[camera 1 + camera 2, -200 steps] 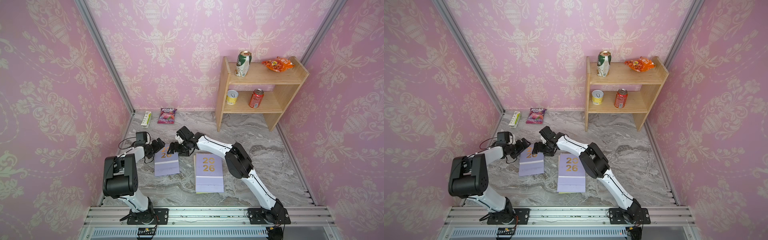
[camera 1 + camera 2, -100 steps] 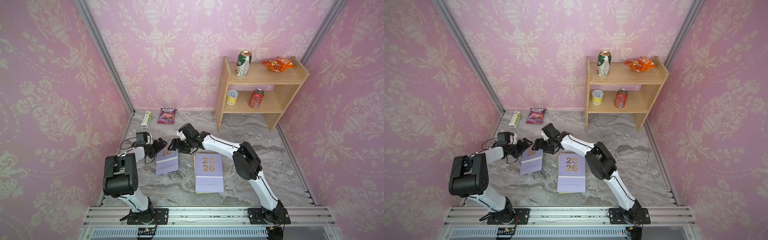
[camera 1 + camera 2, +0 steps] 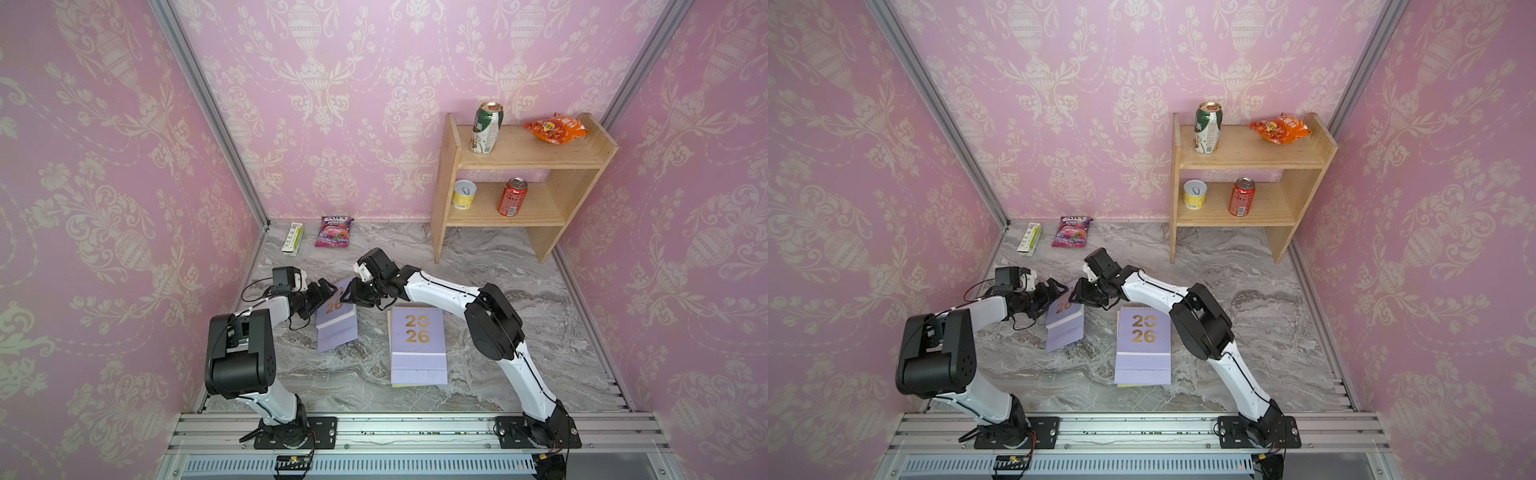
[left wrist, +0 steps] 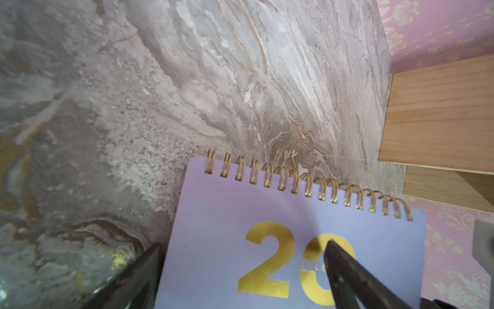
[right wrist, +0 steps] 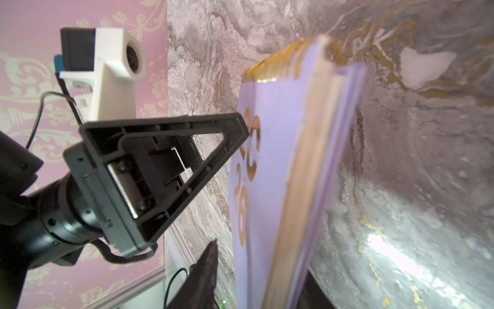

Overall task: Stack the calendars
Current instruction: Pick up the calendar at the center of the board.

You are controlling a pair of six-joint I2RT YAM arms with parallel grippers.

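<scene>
Two lilac calendars with gold "2026" show in both top views. The left calendar (image 3: pixel 336 328) (image 3: pixel 1065 328) is tipped up at its spiral end. My right gripper (image 3: pixel 352 293) (image 5: pixel 263 256) is closing round that calendar's (image 5: pixel 267 160) right edge, with one finger on the cover side and one behind. My left gripper (image 3: pixel 326 289) (image 4: pixel 243 243) stands open at its left corner; one finger (image 4: pixel 344 267) lies over the cover (image 4: pixel 267 214) and the other is beside the edge. The second calendar (image 3: pixel 417 353) (image 3: pixel 1144 353) lies flat to the right, untouched.
A wooden shelf (image 3: pixel 519 160) stands at the back right with three cans and an orange snack bag. A purple snack pouch (image 3: pixel 333 232) and a small white box (image 3: pixel 292 237) lie by the back wall. Pink walls close in both sides; a metal rail (image 3: pixel 395 428) runs along the front.
My right gripper's jaws are closing in from wide open onto the left calendar's edge. That calendar went from lying flat to tipped up. My left gripper stayed open in place.
</scene>
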